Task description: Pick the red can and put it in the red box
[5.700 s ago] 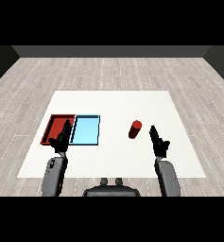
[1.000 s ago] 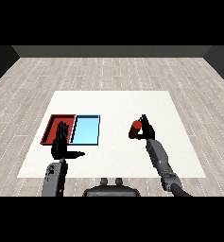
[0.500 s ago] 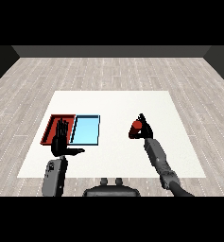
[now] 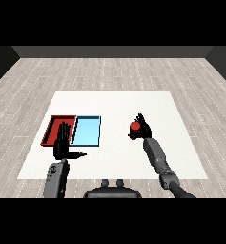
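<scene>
Right hand (image 4: 143, 127) was against the right side of the red can (image 4: 134, 127), fingers still mostly straight, not yet closed round it, can showing at the hand's left edge. From where I stood it was hard to say whether the can sat on the surface (image 4: 114, 105) or hung just above it; a faint dark patch below it suggested contact or near contact, but I could not be sure. The right forearm reached in from the lower right, angled up toward the can.

Left hand (image 4: 63, 141) held nothing: fingers straight and pointing away from the robot, thumb stuck out sideways to the right. It hovered at the near edge of the red tray (image 4: 53, 125), partly covering that tray's front corner.

The red tray lay at the left, touching the light blue tray (image 4: 87, 130) on its right. Neither tray appeared to contain anything. The can was well apart from both, to the right of the blue one.

Progress, as judged: grasp not yet closed, so the pick was not done. Left to do: close the hand round the can, carry it leftward across the blue tray, set it in the red tray, release.
</scene>
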